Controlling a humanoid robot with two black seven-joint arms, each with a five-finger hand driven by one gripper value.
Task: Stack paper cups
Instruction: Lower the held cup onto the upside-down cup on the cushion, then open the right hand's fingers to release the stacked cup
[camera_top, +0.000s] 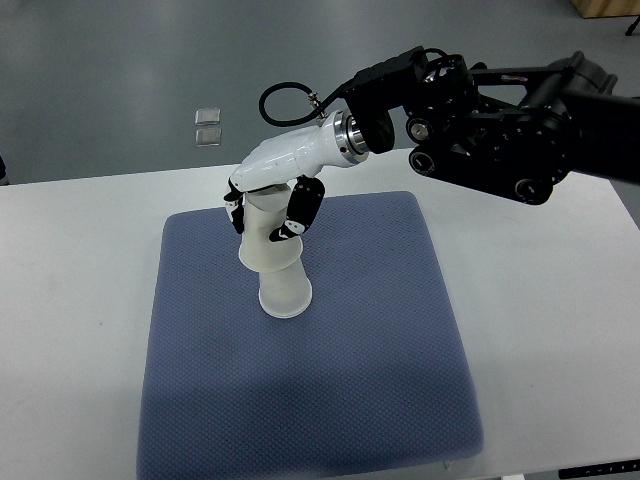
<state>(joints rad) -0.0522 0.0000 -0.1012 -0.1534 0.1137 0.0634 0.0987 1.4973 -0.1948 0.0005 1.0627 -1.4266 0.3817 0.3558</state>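
My right hand (266, 213) reaches in from the upper right, over the blue mat (380, 340). Its white and black fingers (298, 212) are curled around a white paper cup (268, 240), held tilted. That cup is in the air above another white paper cup (284, 293), which stands upside down on the mat. The upper part of the held cup is hidden by the palm. The left arm does not show.
The mat lies on a white table (70, 300). Two small clear squares (208, 126) lie on the grey floor beyond the table's far edge. The black forearm (500, 120) crosses the upper right.
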